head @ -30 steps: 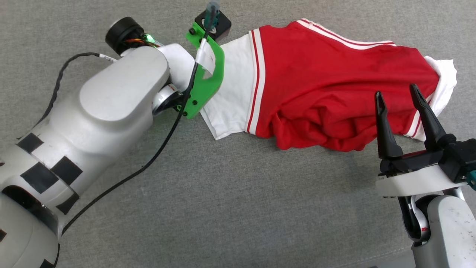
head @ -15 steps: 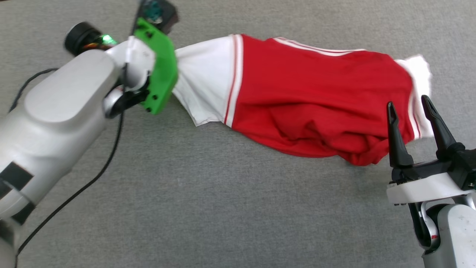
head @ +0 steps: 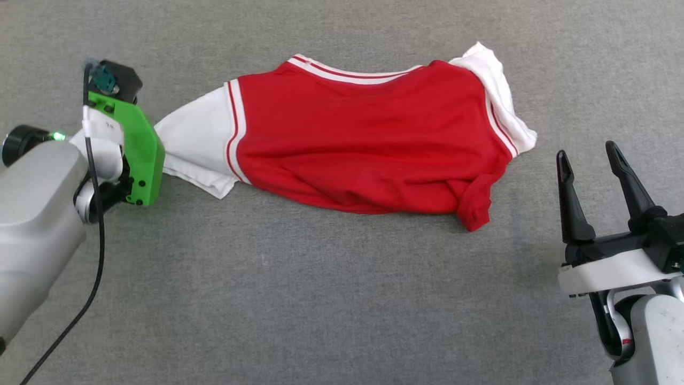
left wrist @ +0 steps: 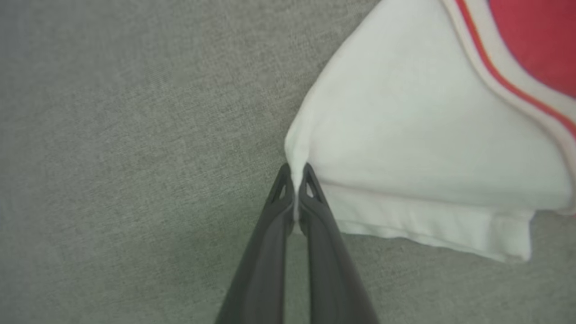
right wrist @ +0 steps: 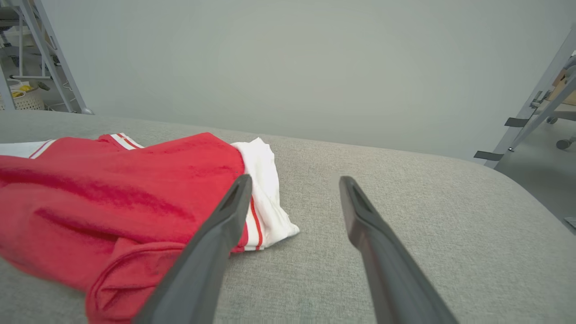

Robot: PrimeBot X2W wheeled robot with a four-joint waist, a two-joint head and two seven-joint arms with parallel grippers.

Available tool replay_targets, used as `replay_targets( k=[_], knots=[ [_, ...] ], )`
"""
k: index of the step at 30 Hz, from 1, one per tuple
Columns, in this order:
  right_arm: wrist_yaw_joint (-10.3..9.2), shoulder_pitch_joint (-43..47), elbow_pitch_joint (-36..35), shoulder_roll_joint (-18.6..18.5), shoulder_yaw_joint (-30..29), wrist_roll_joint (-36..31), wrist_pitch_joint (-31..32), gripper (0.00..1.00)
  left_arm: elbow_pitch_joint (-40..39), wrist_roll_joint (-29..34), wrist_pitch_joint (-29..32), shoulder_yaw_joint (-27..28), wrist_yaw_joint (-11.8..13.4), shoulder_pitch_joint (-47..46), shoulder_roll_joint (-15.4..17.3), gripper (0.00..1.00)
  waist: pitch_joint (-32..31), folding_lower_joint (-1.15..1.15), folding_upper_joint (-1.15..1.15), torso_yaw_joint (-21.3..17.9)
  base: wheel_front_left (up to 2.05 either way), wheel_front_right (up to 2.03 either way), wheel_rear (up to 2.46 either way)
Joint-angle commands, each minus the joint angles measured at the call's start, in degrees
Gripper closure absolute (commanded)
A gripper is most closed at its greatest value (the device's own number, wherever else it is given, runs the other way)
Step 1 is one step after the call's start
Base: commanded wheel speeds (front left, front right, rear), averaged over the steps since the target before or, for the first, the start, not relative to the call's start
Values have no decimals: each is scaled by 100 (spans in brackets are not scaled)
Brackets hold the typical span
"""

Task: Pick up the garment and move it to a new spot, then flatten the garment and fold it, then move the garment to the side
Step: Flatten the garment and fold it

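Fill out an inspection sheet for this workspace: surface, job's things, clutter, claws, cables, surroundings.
Surface: grey woven cloth, flat under the work.
Job's things: red shirt with white sleeves, lying rumpled and unfolded, its lower edge bunched.
Clutter: nothing seen.
Claws: left claw shut on the edge of one white sleeve; right claw open, beside the shirt's other end, holding nothing.
Cables: black cable hanging along the left arm.
Surroundings: pale wall, metal frame at the right wrist view's right side, basket at its far left.
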Motion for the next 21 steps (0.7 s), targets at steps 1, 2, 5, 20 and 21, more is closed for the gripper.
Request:
replay_targets(
  k=[1,2,5,20,21],
  knots=[
    [-4,53,31,-33,-6,-23,-27,0,107,-13,-91,4,36,138,-39,100,55,0,0,-75,0,0,0],
    [-4,54,45,-39,-5,-20,-27,0,189,-29,-172,15,36,189,-78,100,47,0,0,-87,0,0,0],
    [-4,55,71,-55,-27,-4,-27,0,337,-7,-617,96,62,286,-161,0,-44,0,0,-102,0,0,0],
    [-4,-508,291,-938,-275,417,-27,0,-875,592,-3850,1221,1651,1736,-128,0,-1109,0,0,390,0,0,0],
    [-4,-563,376,-1030,-213,467,-12,0,-1114,735,-3853,1436,1814,1872,-126,0,-1148,0,0,427,0,0,0]
  ],
)
